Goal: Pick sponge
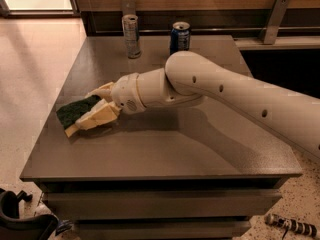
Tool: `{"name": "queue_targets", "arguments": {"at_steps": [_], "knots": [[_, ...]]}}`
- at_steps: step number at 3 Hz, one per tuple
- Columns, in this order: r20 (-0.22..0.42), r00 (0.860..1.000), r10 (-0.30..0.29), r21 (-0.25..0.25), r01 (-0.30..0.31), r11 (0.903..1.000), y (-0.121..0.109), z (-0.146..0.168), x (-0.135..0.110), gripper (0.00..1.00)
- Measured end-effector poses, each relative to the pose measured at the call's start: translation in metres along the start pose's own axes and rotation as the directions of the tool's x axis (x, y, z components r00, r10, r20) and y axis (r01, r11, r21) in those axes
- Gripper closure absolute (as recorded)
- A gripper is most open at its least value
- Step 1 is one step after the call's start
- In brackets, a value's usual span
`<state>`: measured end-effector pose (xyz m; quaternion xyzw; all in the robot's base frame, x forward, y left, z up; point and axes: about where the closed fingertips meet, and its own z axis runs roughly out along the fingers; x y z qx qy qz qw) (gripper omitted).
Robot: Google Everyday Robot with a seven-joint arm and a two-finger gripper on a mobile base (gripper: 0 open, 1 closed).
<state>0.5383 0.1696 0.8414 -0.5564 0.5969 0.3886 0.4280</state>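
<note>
Hiding part of the sponge [70, 111], the hand [80, 112] sits around it; whether clamped, cannot tell.

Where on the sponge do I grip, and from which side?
Pinch the sponge across its two long edges, coming in low from the table's middle, where the claw sits. It is tilted, green side up, likely too thin to take from above.

dark green-topped sponge [74, 112] near the left edge of the table [165, 149], right end against the gripper [84, 112]
</note>
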Motion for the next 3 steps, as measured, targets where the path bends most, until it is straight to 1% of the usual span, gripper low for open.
{"name": "queue_targets", "arguments": {"at_steps": [1,2,3], "knots": [[-0.027,0.999,-0.046,-0.019,0.045,0.9988,0.004,-0.022,-0.038,1.0],[-0.045,0.996,-0.082,-0.011,0.082,0.9966,0.002,-0.046,-0.072,1.0],[-0.048,0.993,-0.108,0.003,0.109,0.9941,-0.002,-0.064,-0.095,1.0]]}}
